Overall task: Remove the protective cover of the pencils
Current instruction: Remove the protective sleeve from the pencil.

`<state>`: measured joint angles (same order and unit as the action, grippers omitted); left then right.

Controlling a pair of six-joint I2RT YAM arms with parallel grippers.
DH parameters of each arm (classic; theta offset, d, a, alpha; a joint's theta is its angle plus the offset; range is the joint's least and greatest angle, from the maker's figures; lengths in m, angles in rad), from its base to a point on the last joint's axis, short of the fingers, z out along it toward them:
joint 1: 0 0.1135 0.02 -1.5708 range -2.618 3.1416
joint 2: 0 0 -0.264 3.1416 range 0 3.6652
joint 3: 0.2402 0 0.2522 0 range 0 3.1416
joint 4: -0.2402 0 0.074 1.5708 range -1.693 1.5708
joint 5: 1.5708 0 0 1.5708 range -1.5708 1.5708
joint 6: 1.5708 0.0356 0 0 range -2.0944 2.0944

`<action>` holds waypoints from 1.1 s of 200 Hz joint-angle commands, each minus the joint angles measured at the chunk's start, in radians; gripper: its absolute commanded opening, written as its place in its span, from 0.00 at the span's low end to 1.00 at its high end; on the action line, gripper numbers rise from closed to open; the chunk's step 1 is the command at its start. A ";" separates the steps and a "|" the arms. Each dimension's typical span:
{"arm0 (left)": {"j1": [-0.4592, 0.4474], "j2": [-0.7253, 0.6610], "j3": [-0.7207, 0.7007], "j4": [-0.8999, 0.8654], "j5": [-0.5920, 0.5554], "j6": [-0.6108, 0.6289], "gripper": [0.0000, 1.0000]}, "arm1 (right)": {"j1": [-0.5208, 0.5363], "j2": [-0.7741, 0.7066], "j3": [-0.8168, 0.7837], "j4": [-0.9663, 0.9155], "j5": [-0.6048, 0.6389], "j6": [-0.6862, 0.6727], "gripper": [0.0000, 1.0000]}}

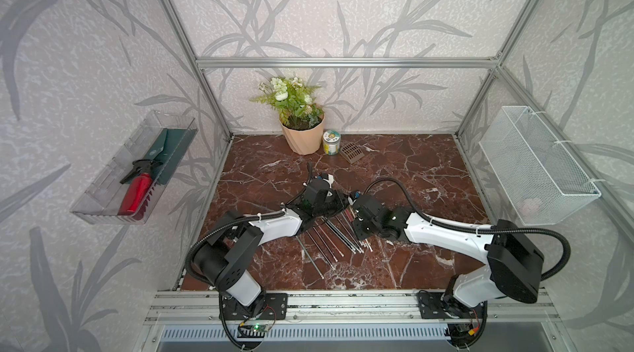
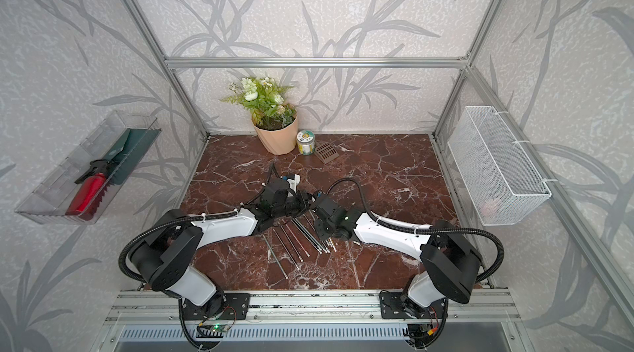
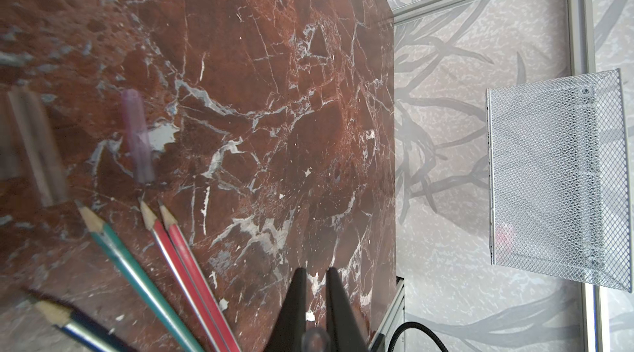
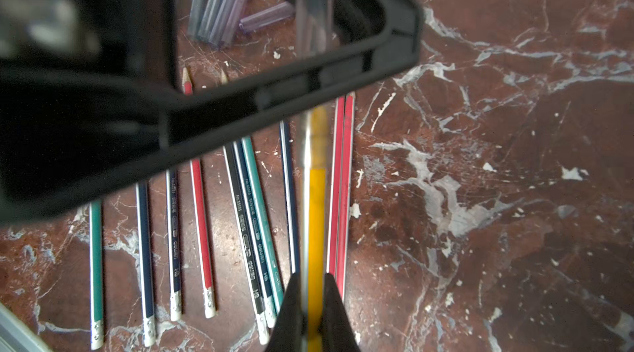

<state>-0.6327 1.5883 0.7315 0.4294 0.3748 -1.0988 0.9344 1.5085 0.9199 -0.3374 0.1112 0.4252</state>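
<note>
In the left wrist view, the left gripper (image 3: 315, 273) has its fingers drawn nearly together. Only a thin slit of the marble tabletop (image 3: 274, 93) shows between the tips. Deeper in, near their roots, we see the rounded end of the held cap (image 3: 314, 335) pinched between them. Beside the fingers lie bare-tipped pencils (image 3: 190, 264): two red ones nearest, then a green pencil (image 3: 138, 276) and a dark pencil (image 3: 68, 326). Beyond their points a purple cap (image 3: 137, 134) shows blurred, and we cannot tell whether it rests on the marble.

In the right wrist view, the right gripper (image 4: 311, 278) is clamped on the yellow pencil (image 4: 316, 213). This pencil runs straight out from the fingers and passes behind the left gripper's black frame. Past that frame, in line with the pencil, the held cap appears translucent. We cannot tell whether the pencil's tip sits inside it. Far ahead of the fingers and off to one side, a heap of loose caps (image 4: 219, 12) lies on the marble. The other pencils lie flat on both sides of the yellow one, erasers toward the fingers.

In both top views the two grippers meet nose to nose above the sharpened ends of the fanned pencils. Their fingers are hidden by the gripper bodies.
</note>
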 commanded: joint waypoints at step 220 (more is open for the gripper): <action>0.135 0.006 0.115 -0.114 -0.022 0.035 0.00 | -0.018 -0.132 -0.189 0.016 0.099 0.067 0.00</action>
<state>-0.4774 1.5410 0.7864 0.3084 0.3573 -1.0664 0.9668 1.3502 0.7349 -0.2821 0.1875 0.4469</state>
